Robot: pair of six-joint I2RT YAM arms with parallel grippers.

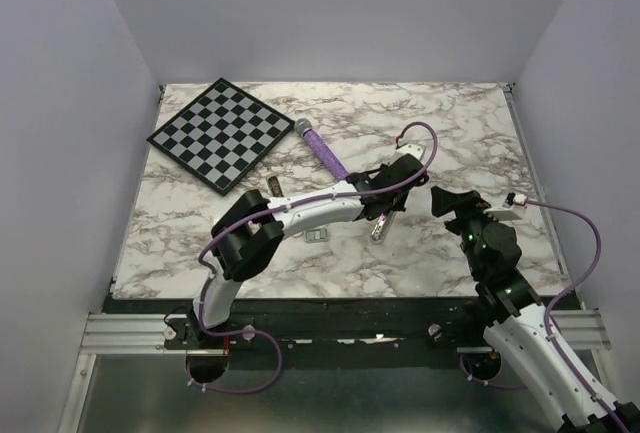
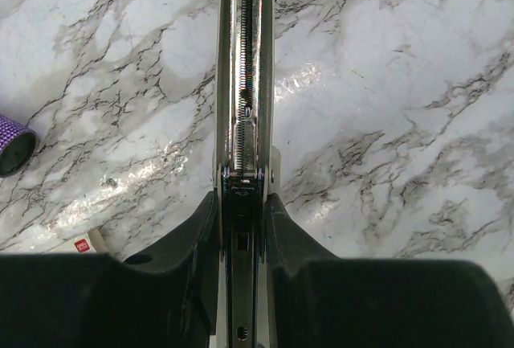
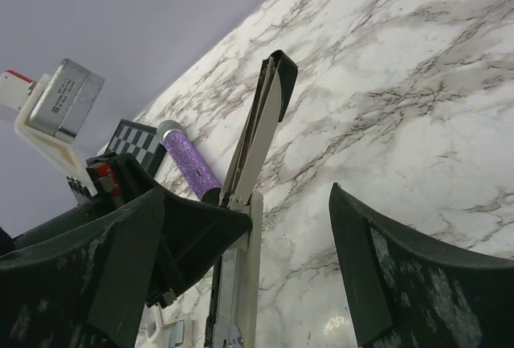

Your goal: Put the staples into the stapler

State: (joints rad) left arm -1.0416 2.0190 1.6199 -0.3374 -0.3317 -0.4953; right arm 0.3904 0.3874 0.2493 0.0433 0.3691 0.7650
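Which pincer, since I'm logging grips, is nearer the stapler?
Left. The left pincer is clamped on the open stapler; the right pincer stands open just to its right, not touching.

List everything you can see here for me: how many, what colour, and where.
table: one, white marble with grey veins, under everything
chequered board: one, black and grey, far left corner of the table
glittery tube: one, purple with a silver end, lying just right of the board
stapler: one, silver and black, swung open, mid table
small box: one, pale with a red mark, on the table near the left hand
small dark thing: one, too small to name, just in front of the board
left hand: one, black, shut on the stapler
right hand: one, black, open and empty, right of the stapler
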